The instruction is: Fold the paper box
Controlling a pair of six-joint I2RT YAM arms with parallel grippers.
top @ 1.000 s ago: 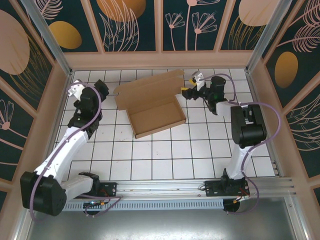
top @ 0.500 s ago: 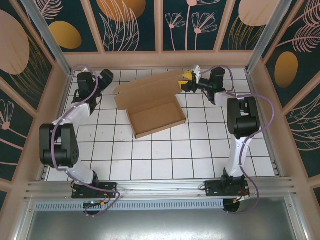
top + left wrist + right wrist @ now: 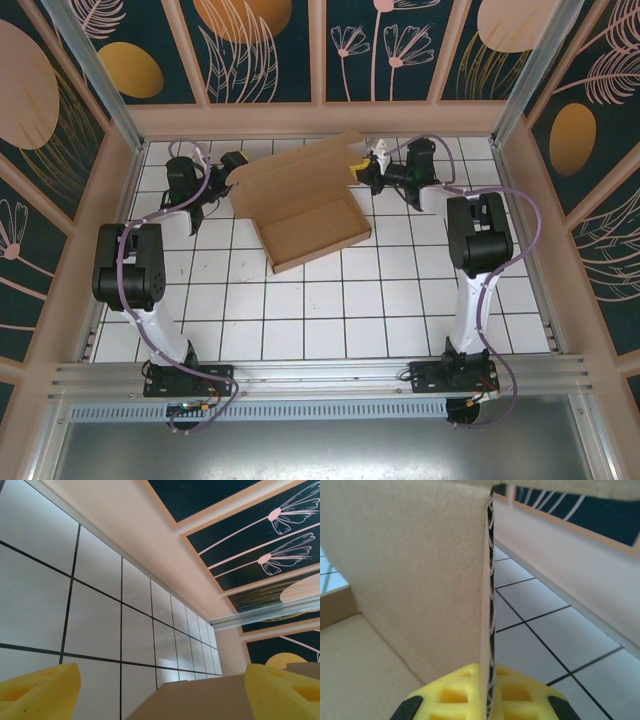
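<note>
The brown cardboard paper box (image 3: 305,210) lies at the back of the tiled floor as a shallow tray, its lid panel (image 3: 295,170) raised along the far side. My right gripper (image 3: 360,170) is shut on the lid's right edge; in the right wrist view the corrugated edge (image 3: 489,595) stands upright between the yellow fingertips (image 3: 451,692). At the lid's left corner sits my left gripper (image 3: 234,165), open. In the left wrist view its yellow pads (image 3: 42,687) stand wide apart with a cardboard corner (image 3: 200,702) rising between them, untouched.
Low beige walls (image 3: 320,120) close the white tiled floor (image 3: 330,300) at the back and on both sides. Patterned dark panels rise above them. A metal rail (image 3: 320,375) runs across the near edge by the arm bases.
The left gripper has swung from the left side in to the lid's left corner. The right gripper moved left, closed on the lid's right edge, and the lid now stands higher.
</note>
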